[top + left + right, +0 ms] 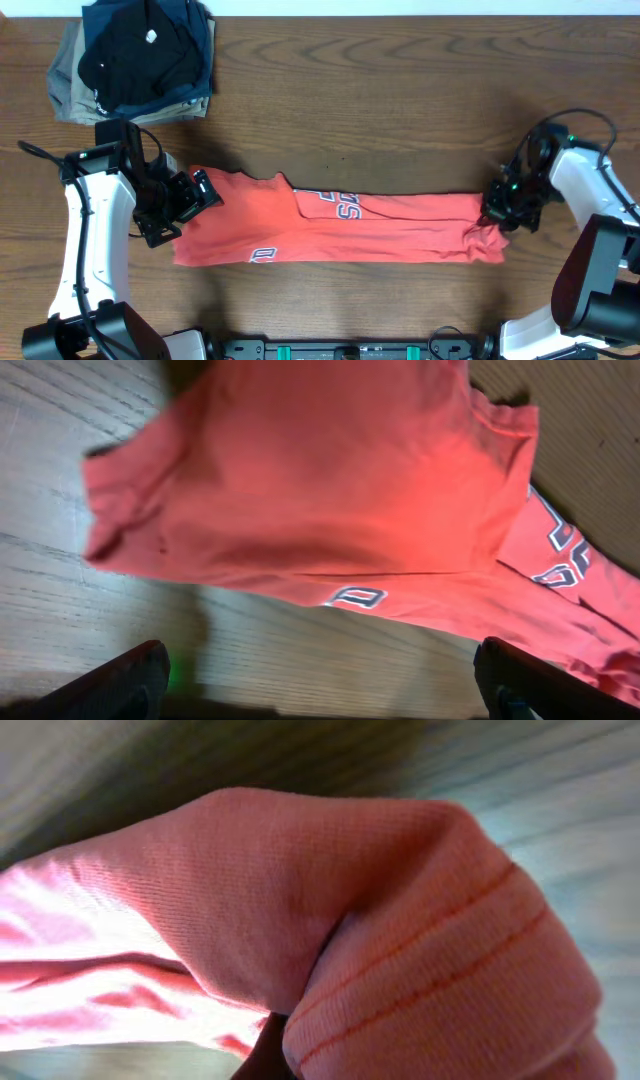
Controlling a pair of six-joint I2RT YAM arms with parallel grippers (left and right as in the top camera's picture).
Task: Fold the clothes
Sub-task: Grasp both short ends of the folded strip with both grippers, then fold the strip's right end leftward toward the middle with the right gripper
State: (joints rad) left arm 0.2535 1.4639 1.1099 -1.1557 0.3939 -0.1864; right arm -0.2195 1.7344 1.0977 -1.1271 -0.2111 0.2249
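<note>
**Shirt folded to a long strip, cross folds yet to come**

The coral-red T-shirt (340, 232) lies flat on the wooden bench (400, 100). It sits nearer the robot than the pile of folded garments (140, 60) and runs well away to the pile's right. It is already narrowed into one long band with the sides turned in. White block lettering (345, 207) shows along the edge facing the pile, and a small white logo (263, 255) sits at the opposite edge. Judging by this, the lengthwise folds are done. What is left is to bring the ends together into a compact packet like those in the pile.

The right pincer (497, 212) is clenched on the strip's end farthest from the pile. There the cloth bunches into a soft rounded hump with twin rows of hem stitching (440, 970) across fine knit. The left pincer (200, 195) is just below the pile, over the strip's near end, with its jaws spread wide and grasping nothing.

The cloth is thin, limp jersey that creases easily. The pile holds black, navy and khaki pieces, squarish and stacked.
</note>
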